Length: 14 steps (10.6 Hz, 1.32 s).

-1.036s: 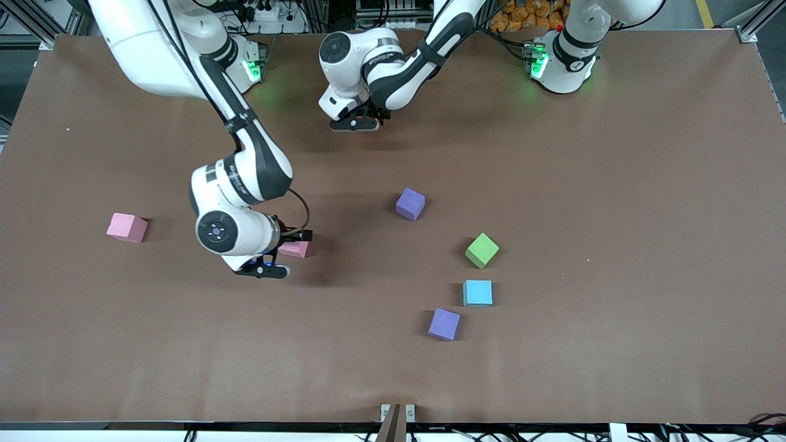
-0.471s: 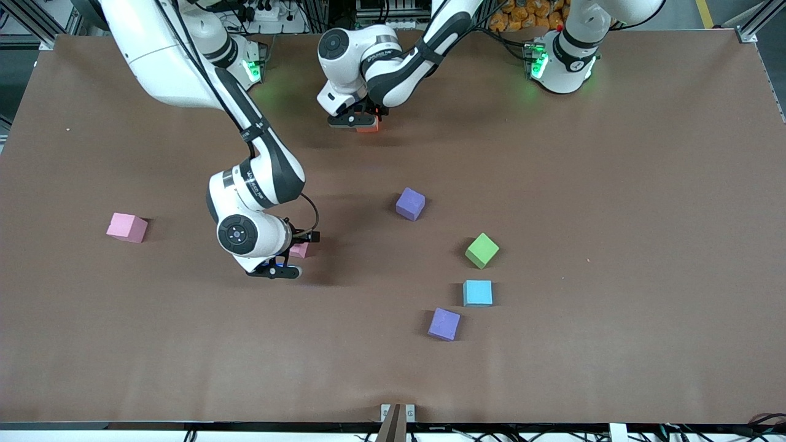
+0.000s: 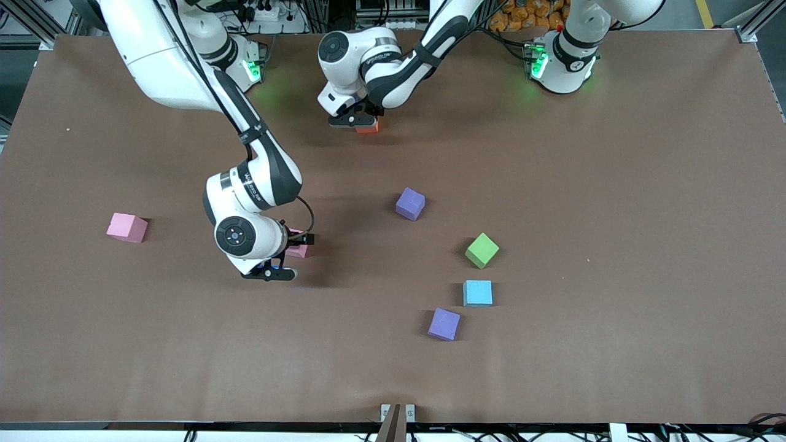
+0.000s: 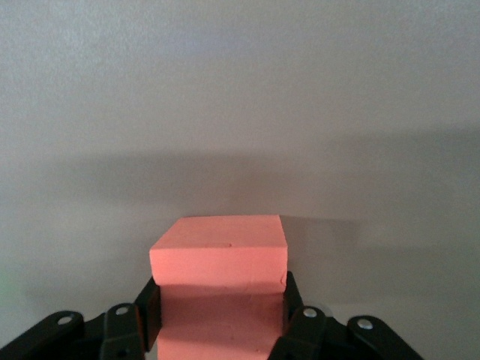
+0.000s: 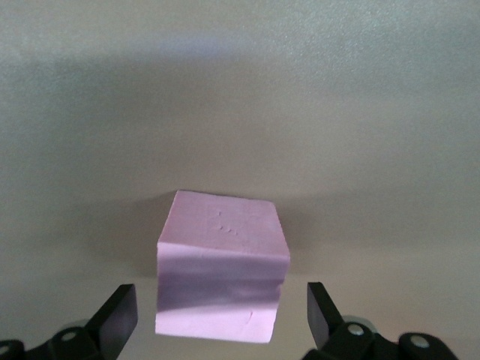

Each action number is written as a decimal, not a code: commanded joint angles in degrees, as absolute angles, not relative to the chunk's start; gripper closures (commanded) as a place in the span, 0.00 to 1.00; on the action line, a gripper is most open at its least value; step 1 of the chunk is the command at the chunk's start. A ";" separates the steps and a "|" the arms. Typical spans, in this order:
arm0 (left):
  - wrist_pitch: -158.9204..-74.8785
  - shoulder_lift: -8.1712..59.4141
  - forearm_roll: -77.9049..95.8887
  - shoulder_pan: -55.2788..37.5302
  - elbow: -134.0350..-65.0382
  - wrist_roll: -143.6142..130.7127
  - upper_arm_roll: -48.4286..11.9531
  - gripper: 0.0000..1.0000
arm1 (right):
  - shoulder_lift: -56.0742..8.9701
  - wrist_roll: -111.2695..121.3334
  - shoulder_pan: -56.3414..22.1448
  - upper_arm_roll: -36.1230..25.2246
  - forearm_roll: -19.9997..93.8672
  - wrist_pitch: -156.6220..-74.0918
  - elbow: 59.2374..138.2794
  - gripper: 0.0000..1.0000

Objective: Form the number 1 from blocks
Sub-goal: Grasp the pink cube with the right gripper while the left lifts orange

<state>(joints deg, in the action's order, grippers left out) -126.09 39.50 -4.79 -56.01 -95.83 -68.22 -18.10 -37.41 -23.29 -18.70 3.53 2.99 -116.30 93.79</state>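
My left gripper [image 3: 359,123] is closing on an orange-red block [image 3: 367,127] close to the robots' bases; its fingers are at both sides of the block [image 4: 219,255]. My right gripper [image 3: 293,250] is low over a pink block [image 3: 300,250] near the middle of the table. It is open, with a gap on each side of that block [image 5: 221,255]. A second pink block [image 3: 127,228] lies toward the right arm's end. Toward the left arm's end lie a purple block [image 3: 410,204], a green block [image 3: 482,250], a light blue block [image 3: 478,293] and another purple block [image 3: 444,324].
The brown table mat [image 3: 645,215] stretches bare toward the left arm's end. A small metal bracket [image 3: 396,414] sits at the table's edge nearest the front camera.
The left gripper has shifted a little toward the bases, and the orange-red block now shows under it. The right wrist swung slightly over the pink block, which stayed put.
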 commanded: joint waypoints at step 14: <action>-126.12 45.88 -3.25 -54.76 -83.85 -58.80 -8.26 1.00 | -37.35 -23.99 -17.75 4.04 2.64 -112.68 90.19 1.00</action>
<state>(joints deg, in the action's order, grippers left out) -126.05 44.82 -3.70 -54.16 -85.23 -57.81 -8.89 -38.07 -23.26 -18.23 3.40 2.94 -114.83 91.58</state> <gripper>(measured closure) 0.396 0.370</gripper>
